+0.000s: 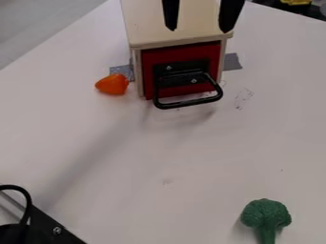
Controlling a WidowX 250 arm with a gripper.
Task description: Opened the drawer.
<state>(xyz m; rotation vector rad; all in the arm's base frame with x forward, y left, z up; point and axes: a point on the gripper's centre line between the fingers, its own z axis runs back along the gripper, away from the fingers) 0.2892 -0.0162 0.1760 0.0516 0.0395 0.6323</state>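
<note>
I find my black two-finger pincer [198, 28] at the top edge of the camera view, above the top of a small pale wooden cabinet [143, 24]. Its two fingers stand apart, side by side, with nothing gripped. The red drawer [147, 71] is at the front of the cabinet, its face set within the wooden frame and showing as shut. A looped black metal handle [188, 103] is fixed to that face and juts forward over the white bench [153, 157]; my pincer is apart from it. Just beside the cabinet, on the view's left, lies a rounded, tapering orange toy [111, 84]. Grey tape [231, 62] shows at both sides of the cabinet. A green toy broccoli [265, 214] lies at the lower right, well apart from the cabinet.
</note>
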